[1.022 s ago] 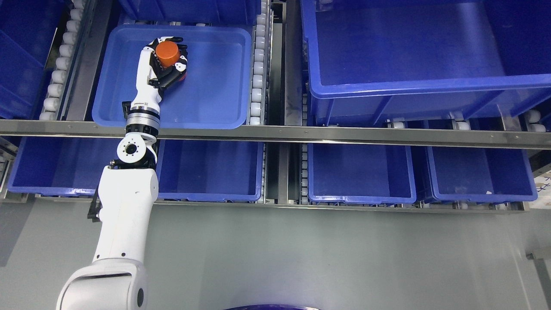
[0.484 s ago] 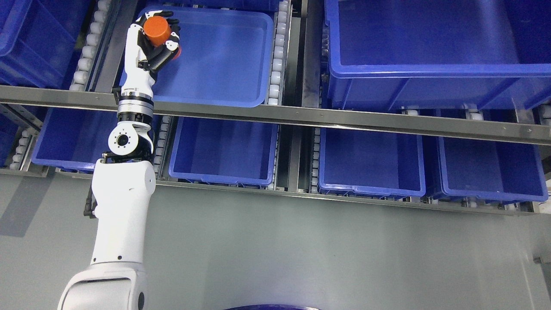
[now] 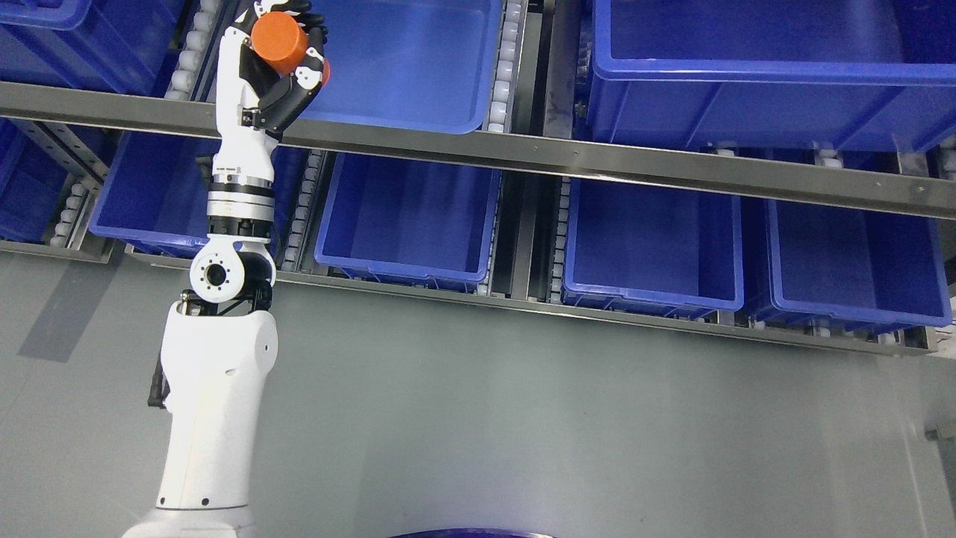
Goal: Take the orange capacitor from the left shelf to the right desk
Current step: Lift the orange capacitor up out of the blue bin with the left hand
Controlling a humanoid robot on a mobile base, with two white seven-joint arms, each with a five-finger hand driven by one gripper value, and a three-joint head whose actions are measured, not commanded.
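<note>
At the upper left of the frame, the left hand (image 3: 280, 67) is clenched around the orange cylindrical capacitor (image 3: 280, 41), whose long axis tilts up toward the left, flat end facing the camera. Hand and capacitor sit over the near left corner of the shallow blue plastic tray (image 3: 418, 67), just above the steel shelf rail (image 3: 597, 161). The right desk is out of sight. Grey floor (image 3: 560, 433) below leaves open room to withdraw.

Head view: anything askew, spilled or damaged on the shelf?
Nothing stands out. The left hand is closed on the orange capacitor, which sits tilted in the grip, in front of the shallow blue tray. The lower-level blue bins sit square in their lanes; no spill or damage is visible.
</note>
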